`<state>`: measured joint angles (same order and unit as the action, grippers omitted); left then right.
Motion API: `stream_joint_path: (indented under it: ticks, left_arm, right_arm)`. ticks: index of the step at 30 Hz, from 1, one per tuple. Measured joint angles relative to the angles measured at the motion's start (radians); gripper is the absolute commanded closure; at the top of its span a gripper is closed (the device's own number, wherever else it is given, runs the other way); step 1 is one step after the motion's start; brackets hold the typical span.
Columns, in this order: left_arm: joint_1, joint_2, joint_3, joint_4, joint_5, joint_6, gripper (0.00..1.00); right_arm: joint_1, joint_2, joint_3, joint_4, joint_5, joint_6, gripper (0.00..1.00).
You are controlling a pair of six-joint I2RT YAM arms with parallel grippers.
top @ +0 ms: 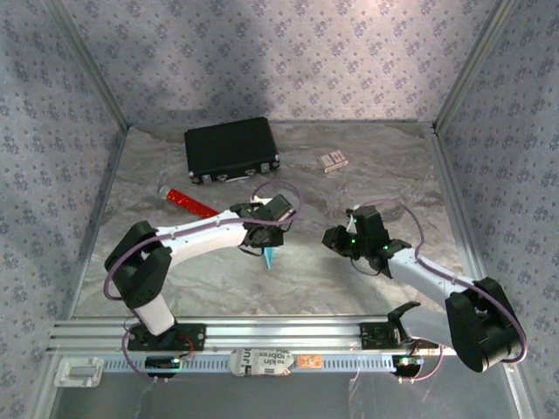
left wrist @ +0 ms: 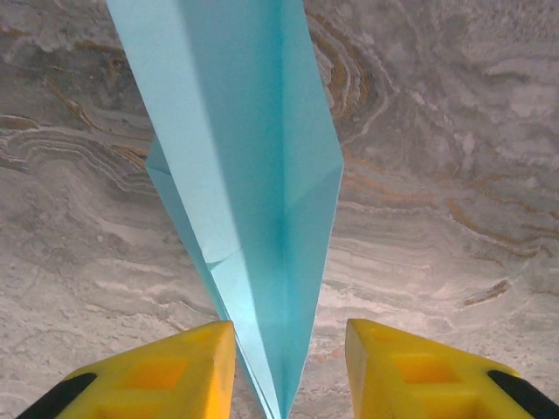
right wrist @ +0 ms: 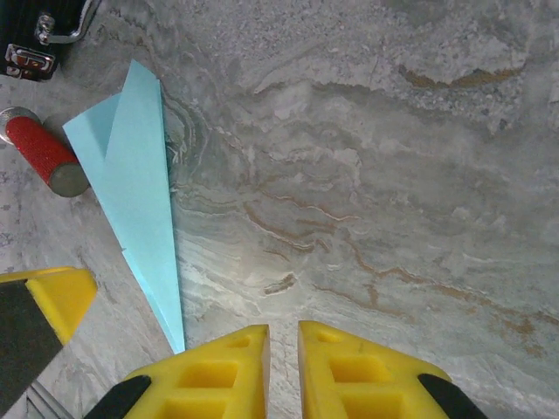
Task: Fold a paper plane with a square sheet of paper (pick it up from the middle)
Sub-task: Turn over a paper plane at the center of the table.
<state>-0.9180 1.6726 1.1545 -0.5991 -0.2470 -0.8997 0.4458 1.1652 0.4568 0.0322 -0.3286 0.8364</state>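
Observation:
The paper plane (left wrist: 253, 175), a slim light cyan dart with a long centre crease, runs from between my left gripper's (left wrist: 290, 349) yellow fingers out over the marble table. The jaws stand apart: the paper lies against the left finger (left wrist: 175, 367), and a clear gap shows beside the right one. From above, the plane (top: 269, 257) pokes out below the left gripper (top: 265, 240) at mid-table. In the right wrist view the plane (right wrist: 140, 192) lies left of my right gripper (right wrist: 283, 349), whose fingers are almost together with nothing between them. The right gripper (top: 336, 237) hovers to the plane's right, apart from it.
A black case (top: 231, 148) sits at the back of the table, a red tube (top: 188, 202) lies in front of it, and a small patterned card box (top: 332, 161) is at the back right. Patterned walls close in the table on three sides.

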Motion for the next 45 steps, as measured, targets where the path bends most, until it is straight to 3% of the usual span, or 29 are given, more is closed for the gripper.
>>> stream_joint_path:
  ticks: [10, 22, 36, 45]
  left_arm:
    - [0.151, -0.142, -0.252, 0.209, 0.179, 0.017, 0.58]
    - [0.244, -0.132, -0.339, 0.417, 0.372, 0.011, 0.57]
    - [0.253, -0.077, -0.344, 0.446, 0.416, 0.003, 0.59]
    - [0.256, -0.042, -0.346, 0.462, 0.435, -0.003, 0.67]
  right_arm:
    - [0.029, 0.046, 0.025, 0.001, 0.000, 0.000, 0.83]
    - [0.040, 0.064, 0.033, 0.001, 0.000, 0.000, 0.83]
    - [0.051, 0.080, 0.040, 0.021, -0.001, 0.001, 0.82]
    - [0.081, 0.137, 0.071, 0.069, -0.008, 0.005, 0.82]
